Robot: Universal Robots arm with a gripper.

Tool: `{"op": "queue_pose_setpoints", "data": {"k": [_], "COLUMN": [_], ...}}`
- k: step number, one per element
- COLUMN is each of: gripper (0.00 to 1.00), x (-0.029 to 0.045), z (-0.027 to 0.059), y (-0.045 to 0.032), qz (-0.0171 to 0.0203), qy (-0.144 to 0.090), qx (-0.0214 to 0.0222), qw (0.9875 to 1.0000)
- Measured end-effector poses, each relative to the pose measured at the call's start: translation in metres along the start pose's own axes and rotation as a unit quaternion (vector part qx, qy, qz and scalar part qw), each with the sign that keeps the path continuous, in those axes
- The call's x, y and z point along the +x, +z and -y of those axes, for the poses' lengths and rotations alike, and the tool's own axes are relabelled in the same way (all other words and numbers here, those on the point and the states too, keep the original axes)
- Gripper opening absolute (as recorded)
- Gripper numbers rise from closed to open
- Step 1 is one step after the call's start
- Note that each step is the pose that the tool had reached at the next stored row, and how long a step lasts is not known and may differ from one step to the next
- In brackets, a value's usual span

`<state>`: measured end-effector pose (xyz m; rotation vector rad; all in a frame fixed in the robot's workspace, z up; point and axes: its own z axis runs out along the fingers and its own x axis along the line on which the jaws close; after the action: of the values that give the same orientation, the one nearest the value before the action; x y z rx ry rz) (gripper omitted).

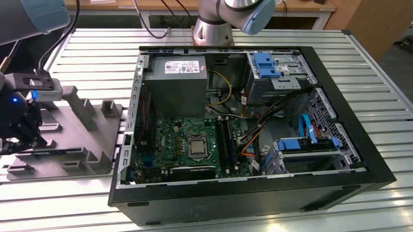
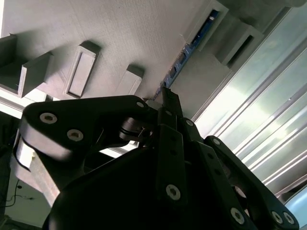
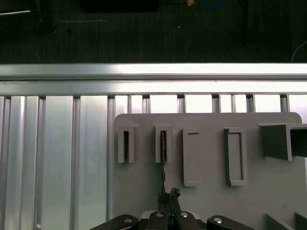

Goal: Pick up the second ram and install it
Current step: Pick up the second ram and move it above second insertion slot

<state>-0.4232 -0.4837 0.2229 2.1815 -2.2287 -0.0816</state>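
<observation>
The second ram [image 2: 181, 58] is a thin blue stick standing on edge in the slotted posts of a grey fixture [image 3: 206, 201]. In the first wrist view the second ram [image 3: 163, 163] runs as a narrow line from a post straight to my fingertips. My gripper [image 2: 166, 93] has its black fingers drawn together at the near end of the stick. In the first wrist view the gripper [image 3: 169, 194] sits low over the fixture. In the exterior view the gripper [image 1: 13, 145] hangs at the far left, away from the open computer case [image 1: 335, 159].
The green motherboard [image 1: 174, 140] lies in the case with long black slots [image 1: 226, 140] beside the processor socket. A grey power supply [image 1: 174, 87], blue drive brackets [image 1: 264, 63] and loose cables crowd the case. The grey fixture [image 1: 71, 130] rests on the ribbed metal table [image 1: 96, 53].
</observation>
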Motion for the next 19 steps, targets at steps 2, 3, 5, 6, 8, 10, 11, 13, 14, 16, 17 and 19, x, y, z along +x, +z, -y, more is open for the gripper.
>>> {"op": "queue_pose_setpoints", "data": {"k": [2,3,5,6,8,10,11,13,14,16,17,19], "gripper": [0.1,0.1,0.1,0.1,0.1,0.1,0.1,0.1,0.1,0.11,0.17,0.23], "x": [0.0001,0.0002,0.0003,0.0004,0.0004,0.0004,0.0004,0.0004,0.0004,0.0004,0.0004,0.0004], "z": [0.0,0.0001,0.0003,0.0003,0.0003,0.0002,0.0003,0.0003,0.0003,0.0003,0.0003,0.0003], "y": [0.0009,0.0014,0.0024,0.0031,0.0041,0.0041,0.0042,0.0042,0.0043,0.0043,0.0043,0.0043], "qz": [-0.0002,-0.0003,-0.0009,-0.0013,-0.002,-0.0021,-0.0021,-0.0021,-0.0021,-0.0021,-0.0021,-0.0021], "qy": [-0.002,-0.003,-0.005,-0.005,-0.007,-0.007,-0.007,-0.007,-0.007,-0.007,-0.007,-0.007], "qx": [0.0,0.0,0.0,0.0,-0.0001,-0.0002,-0.0001,-0.0001,-0.0001,-0.0001,-0.0001,-0.0001], "qw": [1.0,1.0,1.0,1.0,1.0,1.0,1.0,1.0,1.0,1.0,1.0,1.0]}}
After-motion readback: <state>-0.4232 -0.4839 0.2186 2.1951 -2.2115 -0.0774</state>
